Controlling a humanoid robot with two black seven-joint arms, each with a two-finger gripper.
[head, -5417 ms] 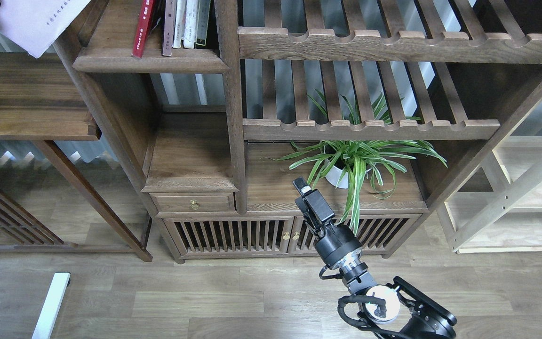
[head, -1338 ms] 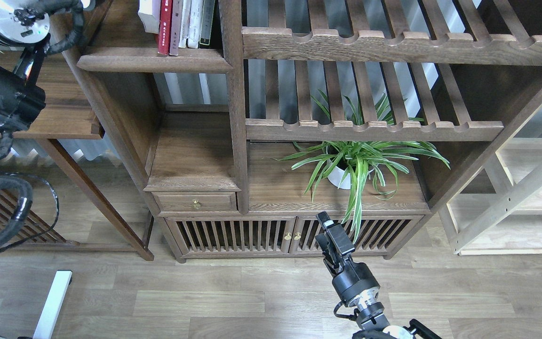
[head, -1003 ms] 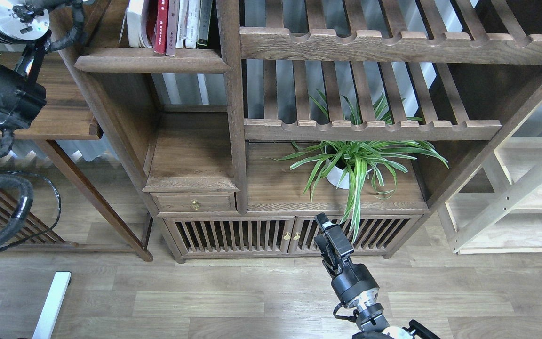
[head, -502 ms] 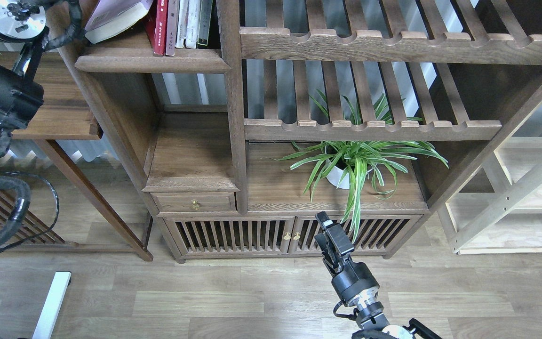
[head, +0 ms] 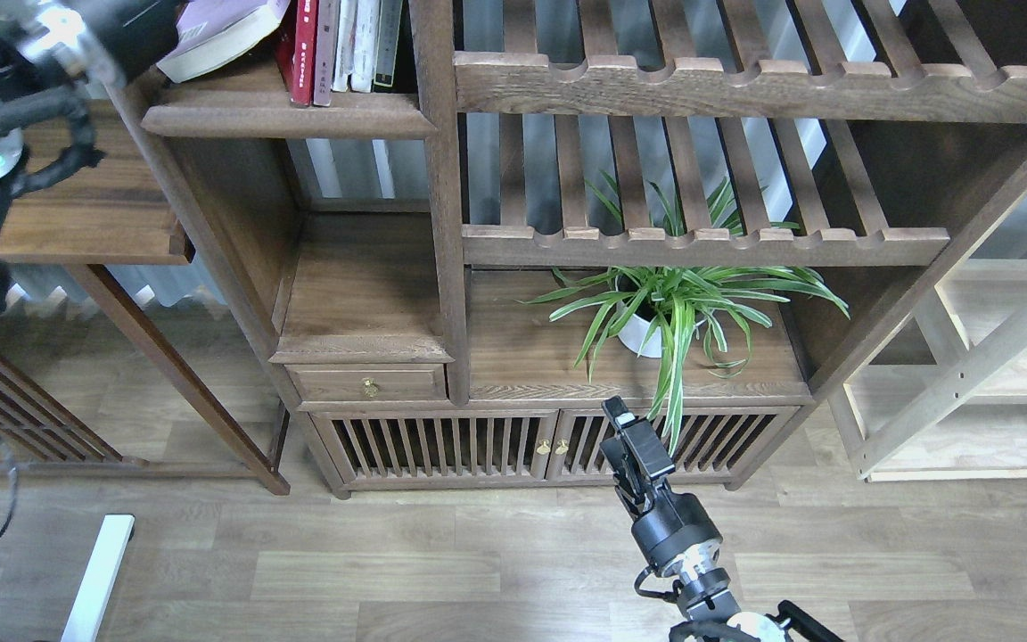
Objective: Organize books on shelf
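Leaning on upright red book (head: 304,45): thick white-lavender paperback (head: 219,31), walnut shelf (head: 286,116).

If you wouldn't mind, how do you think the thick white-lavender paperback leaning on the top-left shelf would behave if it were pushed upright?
The thick white-lavender paperback looks heavy for its size, given its deep page block. Tilted against the red book, it would probably pivot on its lower edge on the dark walnut shelf and could slide out. Its soft cover may flex rather than push rigidly.

The shelf (head: 286,116) is dark, matt, grainy wood; the books (head: 304,40) are paper, the red one's cover slightly glossy.
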